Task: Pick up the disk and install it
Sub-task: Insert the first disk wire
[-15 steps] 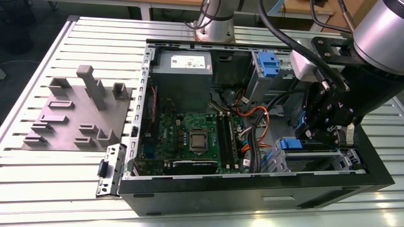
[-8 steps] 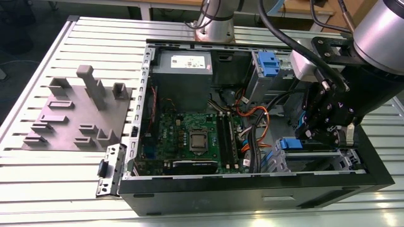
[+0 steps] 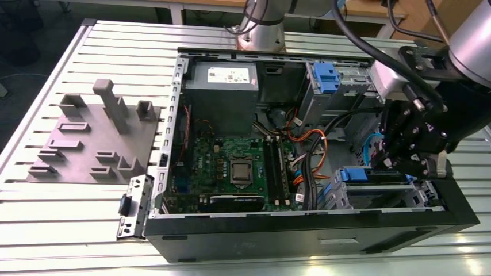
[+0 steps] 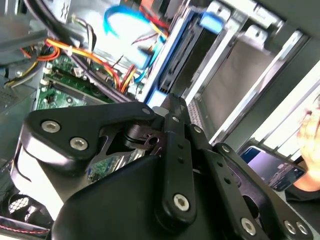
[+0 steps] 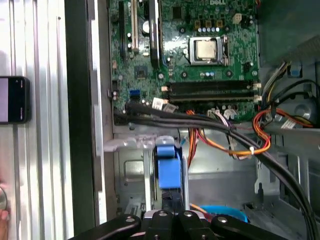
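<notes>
— Where is the disk [image 5: 168, 172]?

— We see it in the computer box [image 3: 307, 233]. It stands on its thin edge in a metal cage [image 5: 127, 175] in one corner of the box. In the exterior view, that is the corner on the exterior view's right, next to the long black wall. The blue frame runs along the disk's edge, and in the exterior view the blue part [image 3: 362, 174] pokes up from the cage.

— And the claw [image 3: 401, 164]?

— It hangs right over that cage. In the first wrist view the claw [image 5: 170, 219] is just at the end of the disk, and the dark end of the disk goes in under the black fingers. The tips are hidden, so we cannot tell if the claw is squeezing the disk or is let go.

— What else do we see?

— A green board [image 3: 230, 167] lies flat on the floor of the box. A grey power box [image 3: 222, 86] sits by the far wall. Orange wires [image 5: 220, 146] and thick black wires [image 5: 200, 121] run between the green board and the cage. A second blue frame [image 3: 326, 77] sits in the far corner of the box.

— And outside the box?

— The box sits on the ribbed worktop [image 3: 61, 190]. A grey tray with blocks [image 3: 92, 138] lies near the worktop's edge on the exterior view's left, well apart from the claw. A phone [image 5: 12, 100] is held in a person's hand beside the box's black wall.
</notes>
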`<state>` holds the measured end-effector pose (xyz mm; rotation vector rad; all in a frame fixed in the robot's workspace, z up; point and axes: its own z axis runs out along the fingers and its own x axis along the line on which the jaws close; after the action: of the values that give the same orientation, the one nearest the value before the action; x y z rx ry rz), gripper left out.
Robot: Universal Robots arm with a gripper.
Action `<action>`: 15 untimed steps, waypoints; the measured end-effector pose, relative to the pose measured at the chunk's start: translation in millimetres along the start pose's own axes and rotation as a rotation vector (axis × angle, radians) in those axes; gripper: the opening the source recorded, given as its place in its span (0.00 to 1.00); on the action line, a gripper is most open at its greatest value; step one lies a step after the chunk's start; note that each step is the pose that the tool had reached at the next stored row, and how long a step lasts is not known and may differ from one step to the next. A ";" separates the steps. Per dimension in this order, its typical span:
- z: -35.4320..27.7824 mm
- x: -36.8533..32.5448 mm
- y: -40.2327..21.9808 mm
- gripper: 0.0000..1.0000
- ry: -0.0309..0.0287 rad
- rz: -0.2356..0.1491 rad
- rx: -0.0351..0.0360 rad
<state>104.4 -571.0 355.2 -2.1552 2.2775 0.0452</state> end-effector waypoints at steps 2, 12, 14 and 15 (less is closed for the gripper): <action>0.0 -0.4 -7.4 0.11 0.0001 0.000 -0.0021; -2.8 -1.6 -26.2 0.11 0.0008 0.000 -0.0083; -4.1 -2.0 -26.1 0.11 0.0006 0.000 -0.0082; -4.0 -2.4 -26.3 0.11 0.0003 0.000 -0.0083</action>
<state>130.9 -570.2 358.8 -2.1592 2.2817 0.0544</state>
